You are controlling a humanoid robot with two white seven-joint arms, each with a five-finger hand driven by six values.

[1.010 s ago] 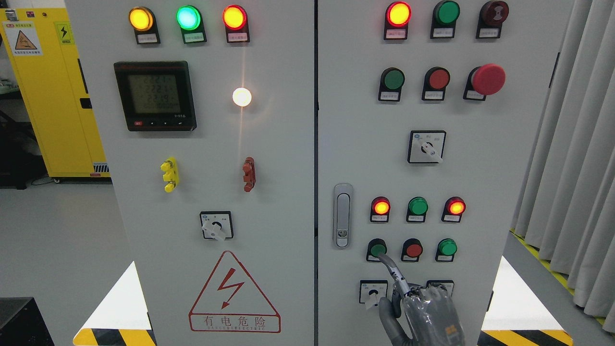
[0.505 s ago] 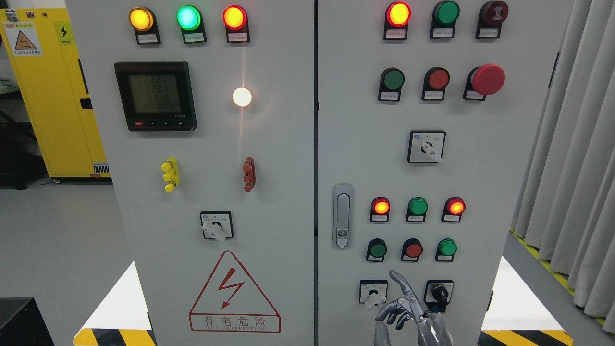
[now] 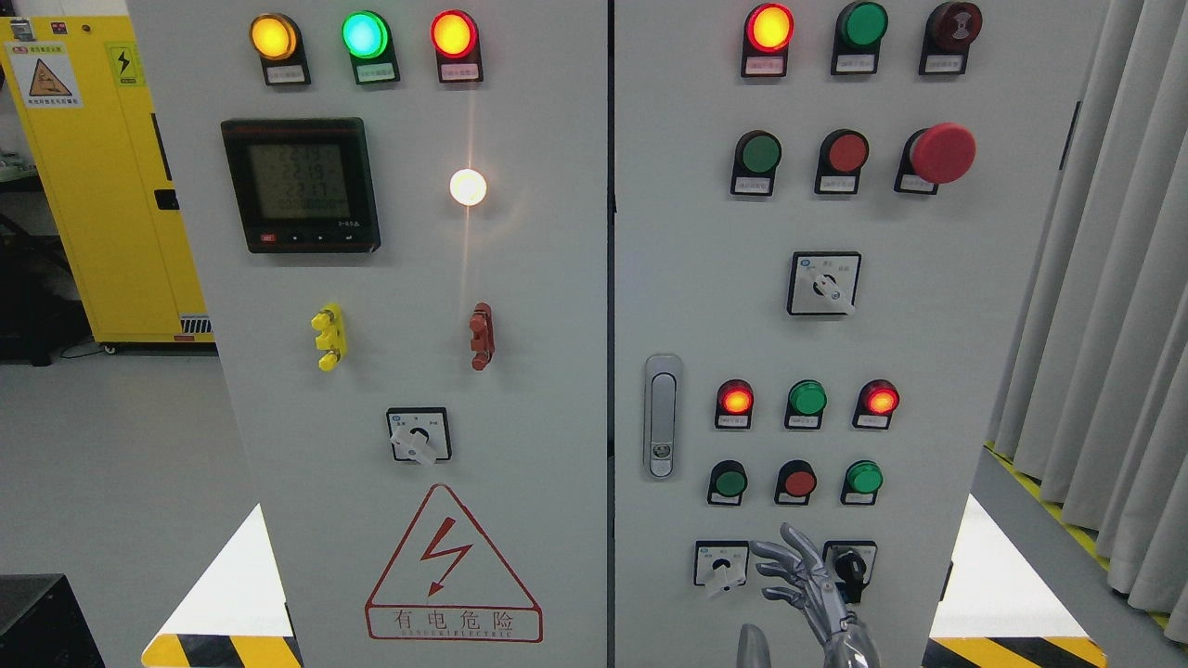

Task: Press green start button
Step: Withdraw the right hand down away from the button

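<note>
Right robot hand (image 3: 800,577) open, fingers spread, low near bottom edge, below green start button (image 3: 729,482), not touching.

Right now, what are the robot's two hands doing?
Right hand: open, fingers spread, holding nothing, below the green start button.
Left hand: not in view.

**Readable signs on the cabinets**

The left grey cabinet door (image 3: 520,371) carries a red triangular warning sign (image 3: 453,564) with a lightning bolt and the characters "有电危险"; the smaller line beneath them is too fine to read. The digital meter (image 3: 300,184) shows rows of digits, blurred. The yellow cabinet (image 3: 93,186) bears a triangle hazard label (image 3: 49,76) and a lightning-bolt sticker (image 3: 122,61). The button tags are illegible.
</note>
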